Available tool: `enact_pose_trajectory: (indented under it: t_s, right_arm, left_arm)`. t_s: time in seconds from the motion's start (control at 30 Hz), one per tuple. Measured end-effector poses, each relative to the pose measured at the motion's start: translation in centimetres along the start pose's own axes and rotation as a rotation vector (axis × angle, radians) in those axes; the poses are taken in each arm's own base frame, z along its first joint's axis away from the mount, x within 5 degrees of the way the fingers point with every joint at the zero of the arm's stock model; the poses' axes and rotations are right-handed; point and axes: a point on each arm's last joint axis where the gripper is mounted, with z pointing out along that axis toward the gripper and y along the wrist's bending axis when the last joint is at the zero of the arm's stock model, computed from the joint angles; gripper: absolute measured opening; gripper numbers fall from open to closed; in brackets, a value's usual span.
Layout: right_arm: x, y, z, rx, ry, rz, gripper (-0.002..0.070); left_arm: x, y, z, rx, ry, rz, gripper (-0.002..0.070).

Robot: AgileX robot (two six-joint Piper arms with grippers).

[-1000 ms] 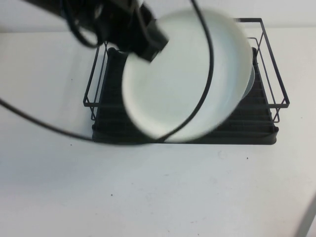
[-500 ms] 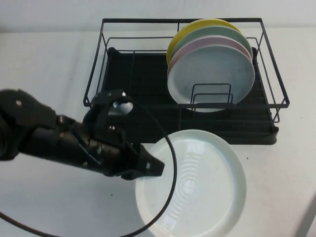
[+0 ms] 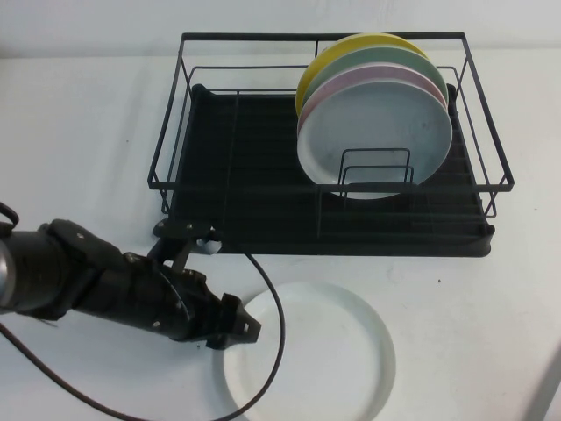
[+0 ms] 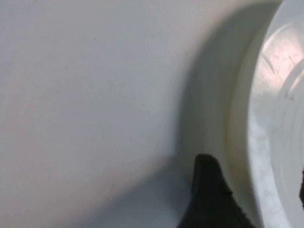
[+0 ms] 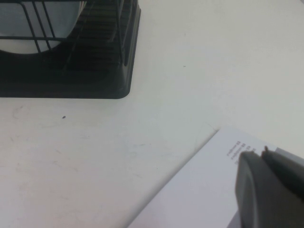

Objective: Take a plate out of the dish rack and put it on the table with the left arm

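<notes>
The plate (image 3: 307, 355) is lying flat on the table (image 3: 79, 114), near of the rack (image 3: 237, 175). Its left rim is straddled by the left gripper (image 3: 238, 331), fingers well parted. The right gripper (image 5: 266, 190) is parked at the near right (its fingers are shut).

we take this for a lab bench dressed as a kitchen: a plain white table (image 3: 456, 333) bears a black wire dish rack (image 3: 329, 140) at twelve o'clock, with yellow, green, pink and grey plates (image 3: 377, 118) standing in it. a printed sheet of paper (image 5: 199, 194) lies at four o'clock, and a cabled robot arm (image 3: 96, 285) lies at eight o'clock.
</notes>
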Motion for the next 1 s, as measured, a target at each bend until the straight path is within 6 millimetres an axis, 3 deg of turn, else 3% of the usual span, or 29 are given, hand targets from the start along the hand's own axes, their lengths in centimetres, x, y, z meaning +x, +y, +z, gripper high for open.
enact_pose_trajectory:
  t_s: [0.07,0.17,0.27,0.37,0.43,0.57,0.67,0.8,1.0]
  right_arm:
    - [0.0,0.0,0.0,0.000,0.000,0.000,-0.0018]
    - [0.0,0.0,0.0,0.000,0.000,0.000,-0.0018]
    - [0.0,0.0,0.0,0.000,0.000,0.000,-0.0018]
    - [0.0,0.0,0.0,0.000,0.000,0.000,-0.0018]
    - [0.0,0.0,0.0,0.000,0.000,0.000,-0.0018]
    - [0.0,0.0,0.0,-0.001,0.000,0.002,-0.0018]
    - [0.0,0.0,0.0,-0.002,0.000,0.005,-0.0018]
    - [0.0,0.0,0.0,-0.003,0.000,0.007,-0.0018]
    - [0.0,0.0,0.0,-0.004,0.000,0.011,-0.0018]
  left_arm:
    - [-0.2,0.2,-0.3,-0.036,-0.021,0.020,0.0394]
    - [-0.8,1.0,-1.8,-0.116,-0.081,0.040,0.0382]
    - [-1.8,0.7,-5.4,-0.194,-0.195,0.099,0.0253]
    - [-2.1,-1.4,-9.4,-0.243,-0.306,0.208,0.0085]
    - [-1.6,-2.9,-11.8,-0.262,-0.377,0.257,0.0035]
    - [1.1,-5.4,-15.3,-0.295,-0.493,0.319,0.0007]
    - [3.8,-6.3,-15.9,-0.296,-0.518,0.334,0.0002]
    - [7.0,-7.1,-15.3,-0.230,-0.484,0.336,0.0000]
    - [8.9,-7.6,-15.5,-0.244,-0.443,0.417,0.0000]
